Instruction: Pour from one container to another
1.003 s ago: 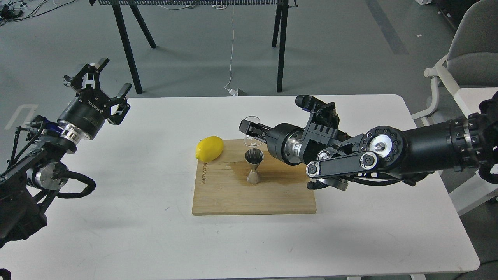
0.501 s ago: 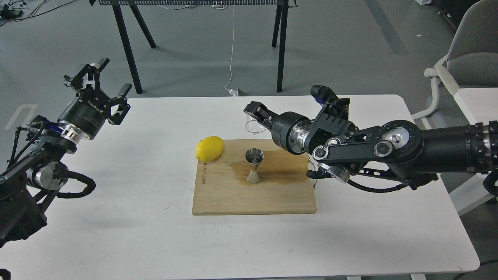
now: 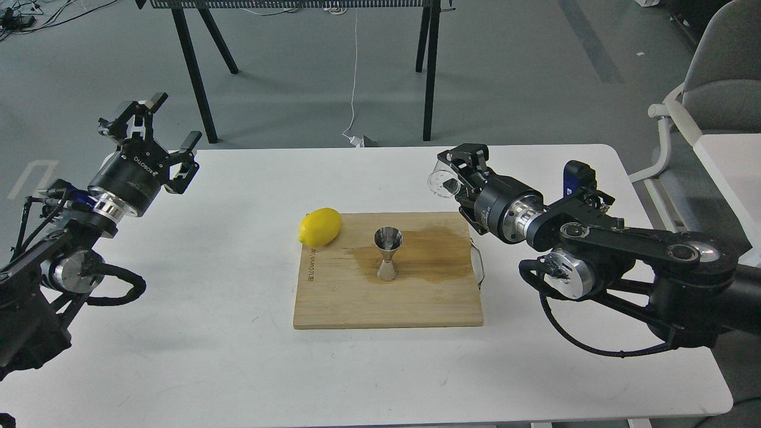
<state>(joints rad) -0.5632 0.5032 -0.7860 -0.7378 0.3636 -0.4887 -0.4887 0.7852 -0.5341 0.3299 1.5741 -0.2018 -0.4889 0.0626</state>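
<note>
The steel jigger (image 3: 388, 254) stands upright on the wooden board (image 3: 333, 297), a wet patch spread around and to the right of it. My right gripper (image 3: 455, 169) is shut on the clear glass cup (image 3: 442, 182), held in the air above the table beyond the board's far right corner, the cup about upright with its mouth up. My left gripper (image 3: 160, 125) hangs open and holds nothing over the table's far left edge, well away from the board.
A yellow lemon (image 3: 320, 226) lies at the board's far left corner. A thin wire (image 3: 479, 270) runs along the board's right edge. A chair (image 3: 707, 89) stands at the far right, and black table legs (image 3: 190, 65) stand behind the table.
My right gripper has carried the glass cup away from above the jigger, rightward and back past the board's far right corner. The left arm has barely moved.
</note>
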